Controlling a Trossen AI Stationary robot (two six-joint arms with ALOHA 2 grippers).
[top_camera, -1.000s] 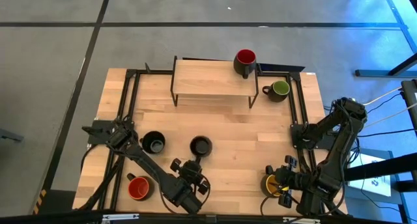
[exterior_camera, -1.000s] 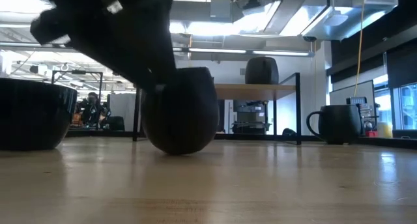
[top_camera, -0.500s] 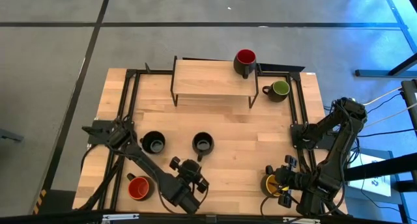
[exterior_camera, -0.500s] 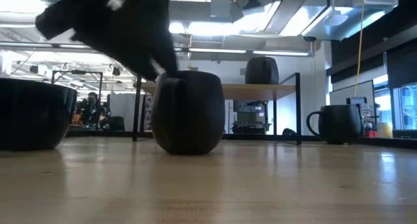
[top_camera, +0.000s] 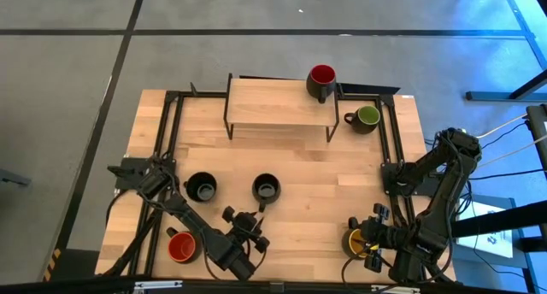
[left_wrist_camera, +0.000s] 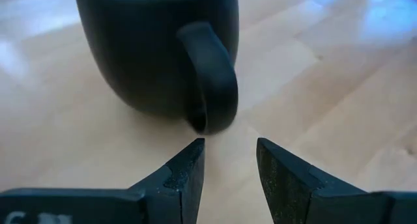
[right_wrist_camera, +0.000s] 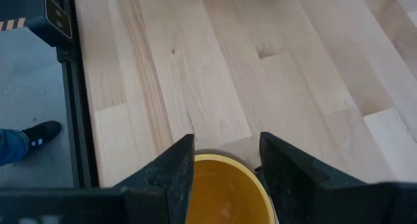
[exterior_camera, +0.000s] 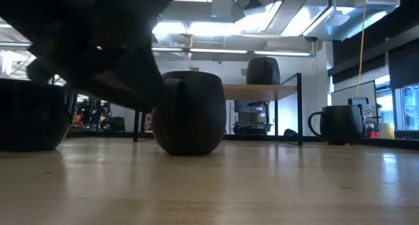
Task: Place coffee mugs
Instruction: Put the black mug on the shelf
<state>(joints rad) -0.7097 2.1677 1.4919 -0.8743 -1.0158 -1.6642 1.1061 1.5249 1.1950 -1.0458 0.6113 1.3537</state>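
One red-lined mug [top_camera: 321, 82] stands on the small shelf [top_camera: 278, 103] at upper centre, the green-lined mug [top_camera: 365, 117] beside it on the surface [top_camera: 325, 170] — four look unplaced. The nearer black mug [top_camera: 266, 190] sits mid-frame, handle toward the left claw [top_camera: 246, 227], just below it, fingers apart and empty. The right claw [top_camera: 369, 240], lower right, hovers above the yellow mug — not gripping it.

The wooden tabletop [top_camera: 299, 161] carried a small raised shelf [top_camera: 278, 103] with a red-lined mug [top_camera: 321, 82] on it, a green-lined mug [top_camera: 365, 118] beside the shelf, two black-lined mugs [top_camera: 202, 187] mid-table, another red-lined mug [top_camera: 181, 246] and a yellow-lined mug [top_camera: 355, 242] near the front edge.
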